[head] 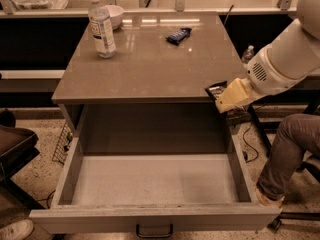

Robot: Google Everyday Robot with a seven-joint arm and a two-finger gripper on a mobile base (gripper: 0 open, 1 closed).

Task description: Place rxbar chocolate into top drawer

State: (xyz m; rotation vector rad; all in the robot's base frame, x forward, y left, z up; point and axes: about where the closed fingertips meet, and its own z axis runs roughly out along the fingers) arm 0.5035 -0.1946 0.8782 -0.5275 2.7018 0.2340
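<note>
rxbar chocolate (217,90), small flat dark-wrapped bar w/ pale lettering, is pinched btwn fingers of our pale two-finger gripper (226,96) at front-right corner of brown tabletop (145,64), above right side of wide grey top drawer (150,219), which we see pulled open.

The white arm (287,59) reaches in from the right, sloping down-left; its gripper (226,100) sits at the worktop's (150,69) front right corner, fingers (237,93) clamped on the rxbar chocolate (216,89).
</note>
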